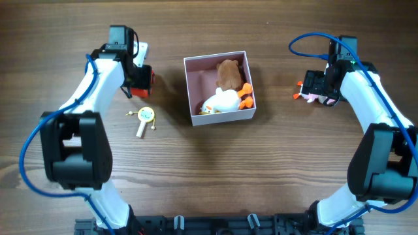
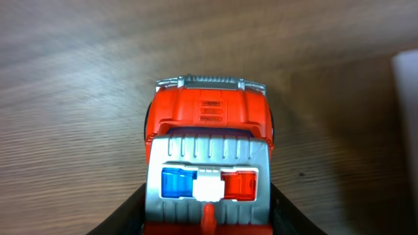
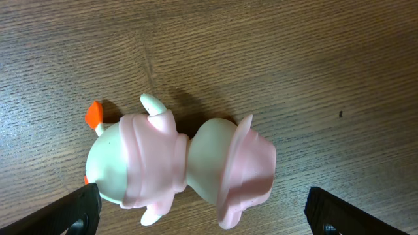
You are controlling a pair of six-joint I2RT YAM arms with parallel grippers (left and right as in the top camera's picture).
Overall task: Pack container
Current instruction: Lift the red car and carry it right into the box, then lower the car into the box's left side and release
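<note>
The container, a white square box with a pink inside, stands mid-table and holds a brown plush and a white duck with orange feet. My left gripper is left of it, its fingers closed against the silver cab of a red toy truck with a blue and red light bar. My right gripper is right of the container, open wide around a white and pink duck figure lying on its side on the table.
A small yellow rattle with a pale handle lies on the wood table in front of the left gripper. A white corner of the container shows at the right edge of the left wrist view.
</note>
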